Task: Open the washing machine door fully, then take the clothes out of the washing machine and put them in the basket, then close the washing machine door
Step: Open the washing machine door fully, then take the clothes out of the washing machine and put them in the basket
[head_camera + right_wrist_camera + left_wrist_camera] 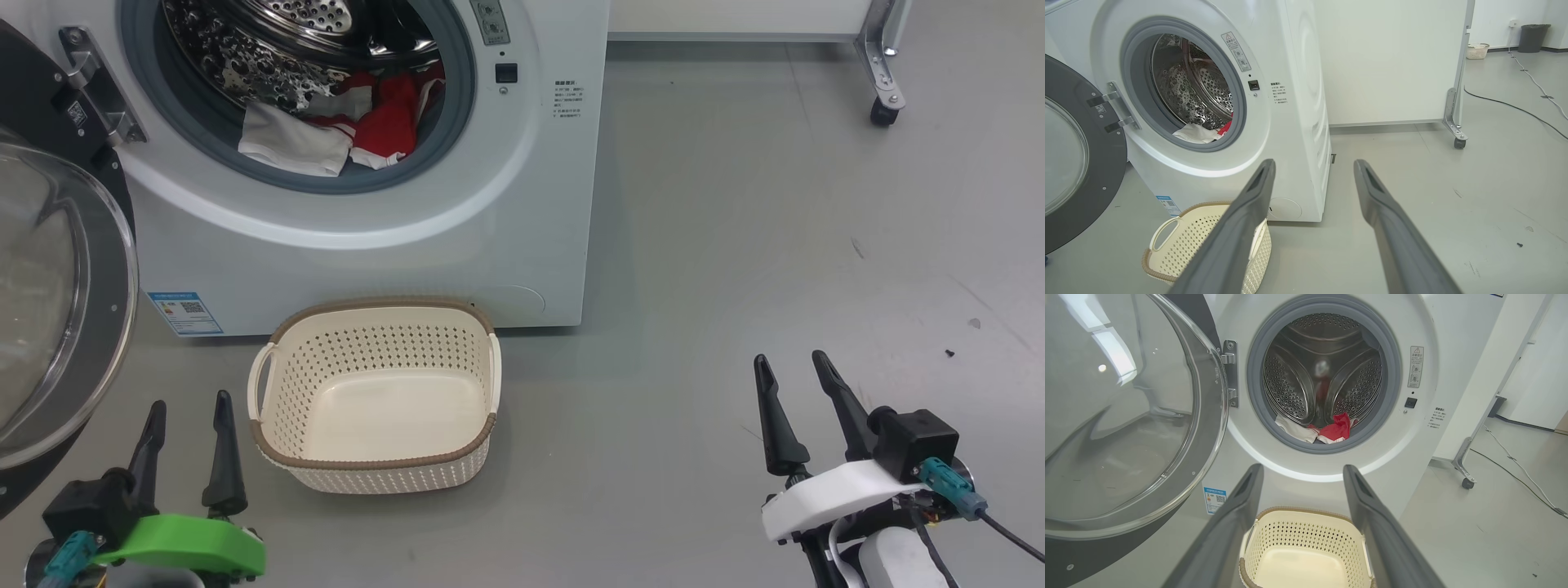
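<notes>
Left gripper [190,400]: fingers spread, empty, low before the washing machine [408,253].
Right gripper [789,358]: spread, empty, over bare floor right of the washing machine.
Basket [384,304]: empty, just before its base.
Clothes [359,131]: red and white, at the drum's front lip.
Door [73,286]: wide open at its left.
Right wrist view: wheeled panel [1392,61] behind it, open floor beyond.

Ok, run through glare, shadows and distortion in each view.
Head view: even light, a soft shadow beside the basket, speckled highlights on the drum. Left wrist view: lights glare off the washing machine door glass; a smeared red reflection deep in the drum. Right wrist view: the wide lens bows the washing machine, and the right gripper looms large.
</notes>
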Available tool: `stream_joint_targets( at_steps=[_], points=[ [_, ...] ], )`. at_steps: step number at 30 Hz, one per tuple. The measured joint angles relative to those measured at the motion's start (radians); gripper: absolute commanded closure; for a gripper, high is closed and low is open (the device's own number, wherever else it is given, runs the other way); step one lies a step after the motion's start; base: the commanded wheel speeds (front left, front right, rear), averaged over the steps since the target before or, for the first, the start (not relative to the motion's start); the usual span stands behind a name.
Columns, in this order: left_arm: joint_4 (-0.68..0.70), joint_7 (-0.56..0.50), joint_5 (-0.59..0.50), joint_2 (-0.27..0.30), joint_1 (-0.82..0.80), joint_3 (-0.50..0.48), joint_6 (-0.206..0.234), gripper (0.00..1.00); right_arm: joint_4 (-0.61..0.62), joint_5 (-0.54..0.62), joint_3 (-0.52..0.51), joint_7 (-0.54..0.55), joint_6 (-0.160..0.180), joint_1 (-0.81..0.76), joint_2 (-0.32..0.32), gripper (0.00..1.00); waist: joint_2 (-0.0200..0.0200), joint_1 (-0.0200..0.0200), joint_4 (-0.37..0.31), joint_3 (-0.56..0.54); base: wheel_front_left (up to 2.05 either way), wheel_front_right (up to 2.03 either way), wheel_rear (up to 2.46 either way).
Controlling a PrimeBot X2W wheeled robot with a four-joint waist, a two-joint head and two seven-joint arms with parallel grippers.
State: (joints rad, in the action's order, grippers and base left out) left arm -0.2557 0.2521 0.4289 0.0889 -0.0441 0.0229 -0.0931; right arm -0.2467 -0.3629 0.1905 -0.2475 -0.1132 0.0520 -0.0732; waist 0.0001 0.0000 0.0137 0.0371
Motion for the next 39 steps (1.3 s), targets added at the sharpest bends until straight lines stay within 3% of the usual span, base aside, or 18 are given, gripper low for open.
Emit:
stream_joint_targets(
  at_steps=[39],
  points=[
    [0.037, 0.0, -0.021, -0.009, 0.025, -0.014, 0.0, 0.0, 0.01, 0.012, -0.009, 0.0, -0.003, -0.001, 0.008, 0.0, 0.0, 0.0, 0.003, 0.012, 0.0, 0.0, 0.0]
  ],
)
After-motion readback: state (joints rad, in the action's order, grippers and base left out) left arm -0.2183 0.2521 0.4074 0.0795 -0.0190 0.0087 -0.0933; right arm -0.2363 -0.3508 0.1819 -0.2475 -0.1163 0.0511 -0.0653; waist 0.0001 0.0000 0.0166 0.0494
